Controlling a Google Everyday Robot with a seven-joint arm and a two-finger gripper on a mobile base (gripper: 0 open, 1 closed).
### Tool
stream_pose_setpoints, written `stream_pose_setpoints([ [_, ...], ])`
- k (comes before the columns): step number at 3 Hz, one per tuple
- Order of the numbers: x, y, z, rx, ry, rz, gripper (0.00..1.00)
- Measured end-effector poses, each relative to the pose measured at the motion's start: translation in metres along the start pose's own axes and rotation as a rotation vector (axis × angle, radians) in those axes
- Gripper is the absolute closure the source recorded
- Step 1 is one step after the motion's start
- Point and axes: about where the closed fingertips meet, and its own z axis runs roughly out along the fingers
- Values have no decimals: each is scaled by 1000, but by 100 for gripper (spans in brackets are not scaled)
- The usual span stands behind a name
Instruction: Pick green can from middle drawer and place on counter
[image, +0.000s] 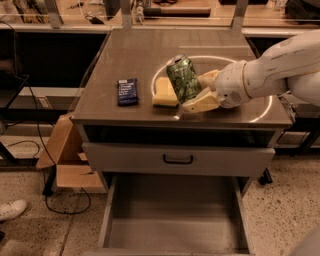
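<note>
The green can, with its leafy print and silver rim, is tilted with its top leaning left. My gripper is shut on it, reaching in from the right on the white arm. One cream finger shows behind the can and one in front. The can hangs over the counter, just right of the yellow sponge; I cannot tell whether its lower end touches the surface. Below, the middle drawer stands pulled out with a bare floor.
A dark blue snack packet lies left of the sponge. A closed drawer front with a dark handle sits above the open drawer. A cardboard box and cables lie on the floor at left, and a shoe at far left.
</note>
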Motion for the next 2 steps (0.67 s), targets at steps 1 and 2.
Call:
stream_pose_setpoints([
  [1, -17, 10, 9, 35, -71, -17, 100],
  [2, -18, 13, 17, 133, -121, 31, 100],
])
